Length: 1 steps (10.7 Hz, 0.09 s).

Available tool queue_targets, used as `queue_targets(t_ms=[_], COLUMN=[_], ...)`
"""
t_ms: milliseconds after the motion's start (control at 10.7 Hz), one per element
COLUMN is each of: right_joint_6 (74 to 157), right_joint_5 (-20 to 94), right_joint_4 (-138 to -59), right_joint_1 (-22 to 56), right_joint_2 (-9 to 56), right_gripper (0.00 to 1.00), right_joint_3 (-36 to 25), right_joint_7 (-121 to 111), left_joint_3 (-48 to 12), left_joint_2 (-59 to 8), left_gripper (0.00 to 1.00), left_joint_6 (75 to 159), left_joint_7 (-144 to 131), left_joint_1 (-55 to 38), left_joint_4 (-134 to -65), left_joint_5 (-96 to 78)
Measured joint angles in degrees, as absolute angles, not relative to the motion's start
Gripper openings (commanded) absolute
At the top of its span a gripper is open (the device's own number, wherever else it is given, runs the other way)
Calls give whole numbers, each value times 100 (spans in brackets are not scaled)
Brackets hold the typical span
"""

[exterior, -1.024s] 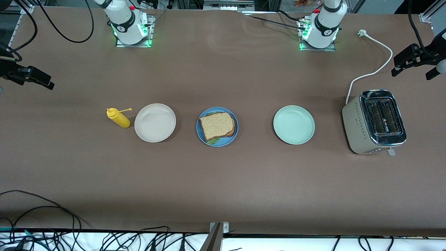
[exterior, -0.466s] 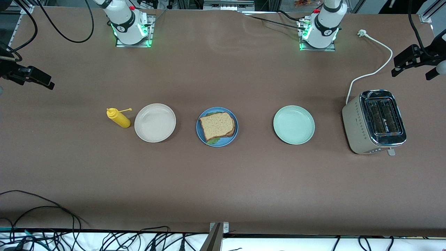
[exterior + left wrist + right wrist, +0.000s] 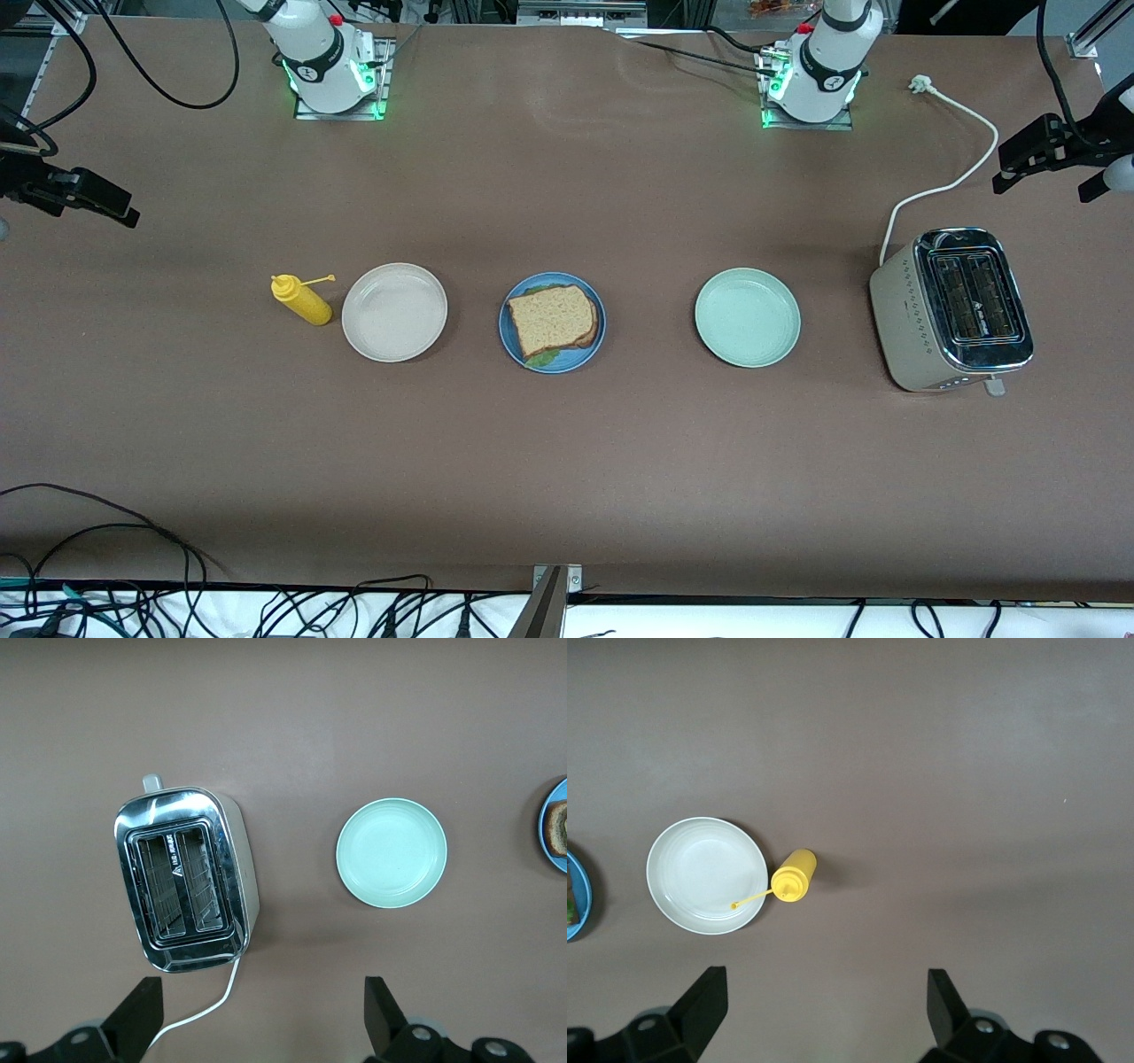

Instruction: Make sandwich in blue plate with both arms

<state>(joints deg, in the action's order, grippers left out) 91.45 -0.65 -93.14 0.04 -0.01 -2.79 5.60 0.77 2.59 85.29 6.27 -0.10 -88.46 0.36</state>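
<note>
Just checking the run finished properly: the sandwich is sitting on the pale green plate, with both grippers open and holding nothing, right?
Not quite. In the front view the sandwich sits on the blue plate; the pale green plate holds nothing. The rest stands: the wrist views show the left gripper and right gripper open, holding nothing.

My worktop (image 3: 567, 461) is a matt brown sheet, smooth and without shine. The toaster (image 3: 952, 308) has a glossy, mirror-bright metal top over a satin beige body, while the blue plate (image 3: 514, 350), beige plate (image 3: 394, 312) and green plate (image 3: 747, 317) look matt. The yellow bottle (image 3: 302, 299) looks like smooth plastic, and the toast (image 3: 551, 319) has a rough, porous face.
</note>
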Motion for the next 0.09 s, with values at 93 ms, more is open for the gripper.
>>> queue_targets(t_ms=[93], right_joint_6=[9145], right_joint_5=[-65], right_joint_4=[-9314], right_joint_1=[4], right_joint_2=[-1], right_gripper=[100], right_joint_3=[-279], right_joint_7=[560], left_joint_3=[74], left_joint_2=[259], left_gripper=[100], left_joint_6=[8529], left_joint_7=[627], left_joint_1=[-11], left_joint_4=[-8846], left_joint_5=[35])
